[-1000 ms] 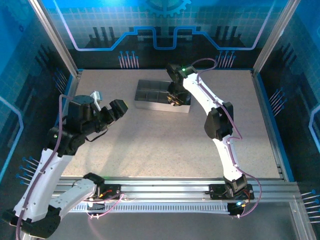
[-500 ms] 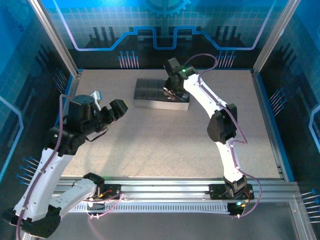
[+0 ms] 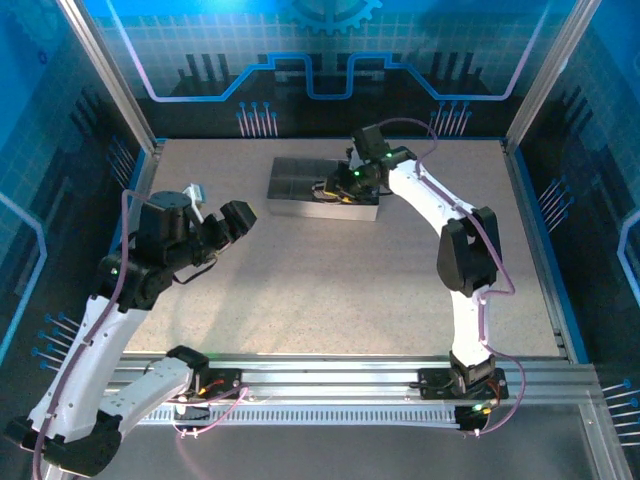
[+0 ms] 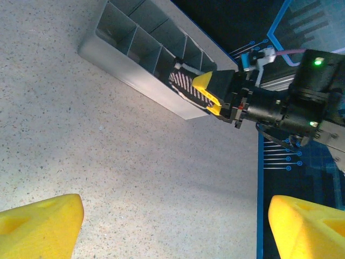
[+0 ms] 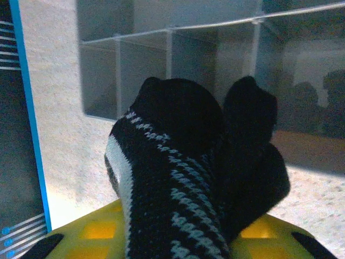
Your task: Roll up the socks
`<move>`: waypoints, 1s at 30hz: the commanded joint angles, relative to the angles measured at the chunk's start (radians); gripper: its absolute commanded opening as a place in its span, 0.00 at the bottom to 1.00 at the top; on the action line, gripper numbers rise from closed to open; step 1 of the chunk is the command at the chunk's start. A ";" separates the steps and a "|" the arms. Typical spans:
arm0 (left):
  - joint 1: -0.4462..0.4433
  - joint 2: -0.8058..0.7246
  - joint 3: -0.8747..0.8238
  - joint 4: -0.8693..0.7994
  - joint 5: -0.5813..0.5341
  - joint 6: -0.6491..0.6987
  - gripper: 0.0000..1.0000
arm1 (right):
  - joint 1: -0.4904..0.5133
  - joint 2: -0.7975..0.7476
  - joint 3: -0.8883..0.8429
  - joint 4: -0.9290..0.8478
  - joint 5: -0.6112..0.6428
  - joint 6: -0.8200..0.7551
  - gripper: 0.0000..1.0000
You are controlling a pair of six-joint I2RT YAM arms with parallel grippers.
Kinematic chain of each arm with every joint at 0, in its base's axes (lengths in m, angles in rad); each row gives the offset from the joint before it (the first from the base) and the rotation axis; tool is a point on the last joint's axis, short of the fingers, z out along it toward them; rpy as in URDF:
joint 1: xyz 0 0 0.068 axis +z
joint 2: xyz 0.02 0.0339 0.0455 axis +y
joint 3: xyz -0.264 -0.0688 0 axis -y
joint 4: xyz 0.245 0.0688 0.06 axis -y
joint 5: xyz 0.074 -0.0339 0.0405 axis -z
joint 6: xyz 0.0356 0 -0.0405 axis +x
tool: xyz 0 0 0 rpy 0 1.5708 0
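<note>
Two hands showed: our left hand (image 3: 238,214) hung over the bare table (image 3: 320,290), its yellow fingers (image 4: 38,226) spread wide with nothing between them. Further right, at the right end of the grey compartment tray (image 3: 295,182), our right hand (image 4: 207,96) was closed on the black-and-white striped sock (image 5: 172,189); whether the sock touched the tray we could not tell

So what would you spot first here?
The black-and-white striped sock, pinched in the yellow jaws of the right arm at the grey tray near the far edge of the table. Then the left arm, its yellow jaws wide open and empty, on the left side.
</note>
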 commanded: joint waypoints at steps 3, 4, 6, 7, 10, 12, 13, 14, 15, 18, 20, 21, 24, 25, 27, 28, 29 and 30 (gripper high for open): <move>0.005 -0.010 -0.018 0.019 0.000 -0.019 0.89 | -0.064 0.020 0.002 -0.049 -0.168 -0.135 0.00; 0.005 -0.010 -0.019 0.020 0.001 -0.020 0.89 | -0.070 0.025 0.005 -0.060 -0.170 -0.143 0.00; 0.005 -0.009 -0.021 0.024 0.001 -0.023 0.89 | -0.083 0.036 0.016 -0.083 -0.164 -0.155 0.00; 0.006 -0.009 -0.021 0.026 0.001 -0.024 0.89 | -0.088 0.044 0.026 -0.099 -0.156 -0.158 0.00; 0.005 -0.010 -0.021 0.027 0.004 -0.024 0.89 | -0.100 0.079 0.070 -0.158 -0.130 -0.175 0.00; 0.006 -0.009 -0.022 0.026 0.004 -0.025 0.89 | -0.105 0.103 0.099 -0.200 -0.111 -0.189 0.00; 0.005 -0.009 -0.021 0.026 0.005 -0.024 0.89 | -0.106 0.112 0.107 -0.216 -0.101 -0.188 0.00; 0.005 -0.011 -0.021 0.024 0.003 -0.024 0.89 | -0.108 0.118 0.112 -0.224 -0.096 -0.190 0.00; 0.005 -0.012 -0.020 0.024 0.002 -0.024 0.89 | -0.108 0.120 0.118 -0.232 -0.086 -0.191 0.00; 0.005 -0.015 -0.020 0.018 -0.001 -0.023 0.89 | -0.110 0.107 0.121 -0.241 -0.043 -0.189 0.00; 0.005 -0.015 -0.020 0.018 0.000 -0.023 0.89 | -0.111 0.101 0.125 -0.246 -0.016 -0.187 0.00; 0.005 -0.014 -0.020 0.019 -0.001 -0.023 0.89 | -0.112 0.100 0.129 -0.253 0.000 -0.187 0.00; 0.005 -0.011 -0.020 0.024 0.001 -0.024 0.89 | -0.114 0.106 0.138 -0.269 0.038 -0.178 0.00; 0.005 -0.009 -0.020 0.026 0.002 -0.024 0.89 | -0.115 0.111 0.143 -0.276 0.047 -0.173 0.00; 0.005 -0.007 -0.020 0.029 0.003 -0.024 0.89 | -0.116 0.128 0.163 -0.298 0.072 -0.164 0.00; 0.005 -0.006 -0.020 0.028 0.002 -0.024 0.89 | -0.115 0.136 0.173 -0.307 0.082 -0.162 0.00; 0.005 -0.005 -0.018 0.026 0.002 -0.024 0.89 | -0.115 0.141 0.178 -0.311 0.091 -0.157 0.00; 0.005 -0.005 -0.015 0.028 0.002 -0.023 0.89 | -0.116 0.144 0.182 -0.311 0.098 -0.150 0.00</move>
